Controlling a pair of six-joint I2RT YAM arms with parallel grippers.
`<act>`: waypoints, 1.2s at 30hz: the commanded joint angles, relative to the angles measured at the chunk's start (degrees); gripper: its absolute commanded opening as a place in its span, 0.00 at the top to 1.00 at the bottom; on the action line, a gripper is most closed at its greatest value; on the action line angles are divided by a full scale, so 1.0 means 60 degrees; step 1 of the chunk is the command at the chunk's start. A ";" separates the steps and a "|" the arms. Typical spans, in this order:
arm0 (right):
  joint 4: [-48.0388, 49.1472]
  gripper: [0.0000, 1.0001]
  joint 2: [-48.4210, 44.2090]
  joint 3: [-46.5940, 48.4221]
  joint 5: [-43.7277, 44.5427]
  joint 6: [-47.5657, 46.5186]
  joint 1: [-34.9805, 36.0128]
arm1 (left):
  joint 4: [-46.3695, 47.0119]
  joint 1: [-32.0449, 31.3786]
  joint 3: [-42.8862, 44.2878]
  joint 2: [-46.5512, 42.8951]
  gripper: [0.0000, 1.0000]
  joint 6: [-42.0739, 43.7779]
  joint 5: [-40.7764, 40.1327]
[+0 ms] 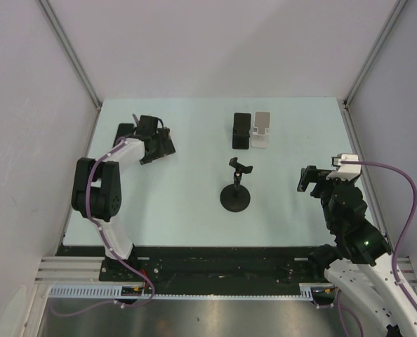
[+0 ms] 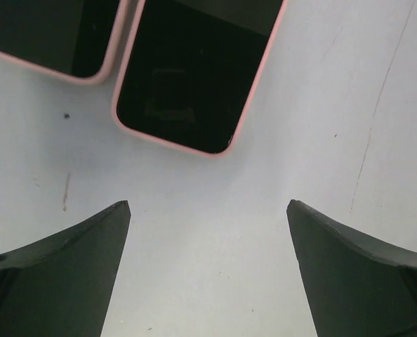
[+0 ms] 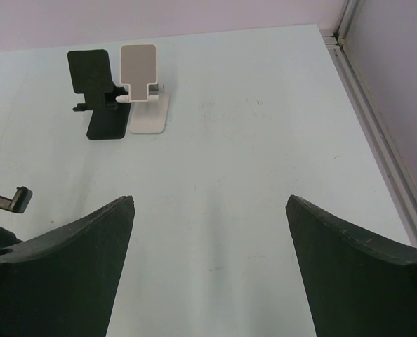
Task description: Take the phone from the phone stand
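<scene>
- Left pincer (image 2: 208,208) was spread wide, nothing between its fingers, bare tabletop (image 2: 335,105) under the gap.
- It was over the far-left part of the tabletop, with the left arm stretched away from its base.
- Phone (image 2: 194,67), pink case and dark screen, lay flat on the tabletop just ahead of the left fingertips. It sat a bit left of the gap's centreline, apart from both fingers.
- Second phone (image 2: 50,35), same pink edging, lay flat just beside the first on its left and was cut off by the frame edge. Couldn't tell if the two cases touched.
- Right pincer (image 3: 210,203) was also spread and holding nothing. It hovered over the right side of the tabletop, pointing toward the far edge.
- Black stand (image 3: 96,91) and white stand (image 3: 144,88) stood side by side near the far edge at mid-table, ahead and left of the right pincer and well apart from it.
- Round-base stand (image 1: 235,198) with a clamp head stood upright mid-table, between the two arms. Only its clamp tip showed at the left edge of the right wrist view.
- Both phones were well apart from all three stands and from the right pincer.
</scene>
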 commanded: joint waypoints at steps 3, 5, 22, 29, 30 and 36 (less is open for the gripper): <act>0.0185 0.05 -0.0119 -0.0003 -0.0083 0.0066 -0.0016 | 0.0891 -0.0029 -0.0422 -0.0017 0.03 -0.1080 0.0658; 0.0156 0.05 -0.0163 -0.0003 -0.0039 0.0066 -0.0016 | 0.0994 -0.0029 -0.0408 0.0115 0.03 -0.1153 0.0717; 0.0112 0.05 -0.0090 -0.0033 0.0093 0.0022 0.0013 | 0.1067 0.0162 0.0968 0.1668 0.04 -0.1227 0.0849; 0.0141 0.05 -0.0046 -0.0047 0.0093 0.0007 -0.0001 | 0.1068 0.0367 0.1306 0.1932 0.04 -0.1095 0.0835; 0.0141 0.05 -0.0046 -0.0047 0.0078 0.0007 -0.0001 | 0.1067 0.0396 0.1335 0.1976 0.04 -0.1052 0.0863; 0.0272 0.05 -0.0046 -0.0047 -0.0140 -0.0022 -0.0016 | 0.1009 0.0411 0.1116 0.1452 0.02 -0.1051 0.1069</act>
